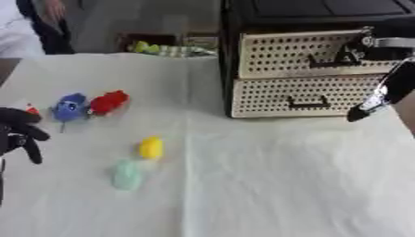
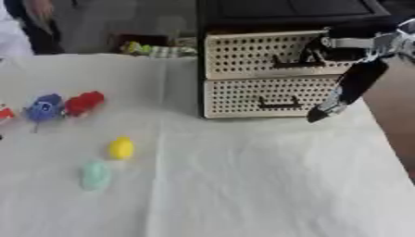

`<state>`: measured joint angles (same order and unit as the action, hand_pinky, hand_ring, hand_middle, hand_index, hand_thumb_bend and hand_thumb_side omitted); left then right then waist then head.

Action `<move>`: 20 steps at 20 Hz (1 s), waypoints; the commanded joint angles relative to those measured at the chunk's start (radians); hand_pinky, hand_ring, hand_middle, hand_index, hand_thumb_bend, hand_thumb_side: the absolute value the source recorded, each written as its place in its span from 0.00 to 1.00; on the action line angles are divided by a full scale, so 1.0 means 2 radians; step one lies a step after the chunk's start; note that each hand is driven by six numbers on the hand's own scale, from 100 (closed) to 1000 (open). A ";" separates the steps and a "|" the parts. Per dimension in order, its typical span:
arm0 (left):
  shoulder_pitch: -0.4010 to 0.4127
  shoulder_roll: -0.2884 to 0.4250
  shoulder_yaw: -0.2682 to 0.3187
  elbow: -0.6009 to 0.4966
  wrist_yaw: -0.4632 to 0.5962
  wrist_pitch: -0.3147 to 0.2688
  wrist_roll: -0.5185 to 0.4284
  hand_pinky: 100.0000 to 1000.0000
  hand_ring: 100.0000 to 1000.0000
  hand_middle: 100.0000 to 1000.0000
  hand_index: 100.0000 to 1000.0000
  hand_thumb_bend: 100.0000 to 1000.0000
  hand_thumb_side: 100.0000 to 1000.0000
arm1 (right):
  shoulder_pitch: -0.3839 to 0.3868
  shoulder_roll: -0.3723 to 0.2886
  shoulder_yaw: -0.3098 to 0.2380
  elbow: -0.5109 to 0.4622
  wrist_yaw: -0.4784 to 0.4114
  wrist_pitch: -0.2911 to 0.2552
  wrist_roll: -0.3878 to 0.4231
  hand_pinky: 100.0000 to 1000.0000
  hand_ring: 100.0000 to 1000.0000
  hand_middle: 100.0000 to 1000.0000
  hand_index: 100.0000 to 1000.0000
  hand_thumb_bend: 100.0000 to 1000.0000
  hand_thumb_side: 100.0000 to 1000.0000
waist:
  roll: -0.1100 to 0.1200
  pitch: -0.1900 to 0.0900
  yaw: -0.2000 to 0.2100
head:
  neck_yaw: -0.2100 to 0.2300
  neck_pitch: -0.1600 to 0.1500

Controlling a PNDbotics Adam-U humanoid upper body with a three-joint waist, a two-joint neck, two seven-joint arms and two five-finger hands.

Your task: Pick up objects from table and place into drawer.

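A black cabinet (image 1: 235,14) with two cream perforated drawers stands at the back right. My right hand (image 1: 362,50) reaches in from the upper right, its closed fingers hanging in front of the right end of the lower drawer (image 1: 267,99). On the white cloth lie a blue toy (image 1: 70,107), a red toy (image 1: 109,102), a yellow toy (image 1: 151,148) and a pale green toy (image 1: 126,174). My left hand (image 1: 18,134) rests at the left edge, relaxed and holding nothing.
A small red-and-white thing (image 1: 32,110) lies just left of the blue toy. Green and yellow items (image 1: 166,49) sit beyond the table's far edge. The white cloth (image 1: 275,185) spreads wide in front of the cabinet.
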<state>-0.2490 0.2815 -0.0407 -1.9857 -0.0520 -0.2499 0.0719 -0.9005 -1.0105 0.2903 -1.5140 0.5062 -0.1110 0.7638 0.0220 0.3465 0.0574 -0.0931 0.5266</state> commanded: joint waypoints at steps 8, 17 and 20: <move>-0.005 0.011 0.001 -0.007 0.003 0.001 0.001 0.19 0.45 0.53 0.61 0.00 0.69 | 0.013 -0.029 -0.004 -0.025 -0.033 0.004 0.024 0.00 0.00 0.00 0.78 0.76 0.44 | -0.002 -0.014 0.000 | 0.003 -0.003; -0.004 0.012 0.001 -0.007 0.006 0.002 0.000 0.20 0.45 0.53 0.61 0.00 0.69 | 0.026 -0.035 -0.003 -0.036 -0.041 0.017 0.032 0.00 0.00 0.00 0.78 0.77 0.44 | -0.002 -0.018 0.002 | 0.003 -0.003; -0.004 0.013 0.001 -0.007 0.007 0.002 0.001 0.19 0.45 0.53 0.61 0.00 0.69 | 0.031 -0.039 -0.003 -0.044 -0.047 0.018 0.033 0.00 0.00 0.00 0.78 0.77 0.44 | -0.002 -0.019 0.000 | 0.003 -0.002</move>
<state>-0.2494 0.2819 -0.0407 -1.9857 -0.0440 -0.2467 0.0719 -0.8327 -1.0508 0.2904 -1.5799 0.4278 -0.0770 0.8278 0.0205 0.3303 0.0574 -0.0894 0.5266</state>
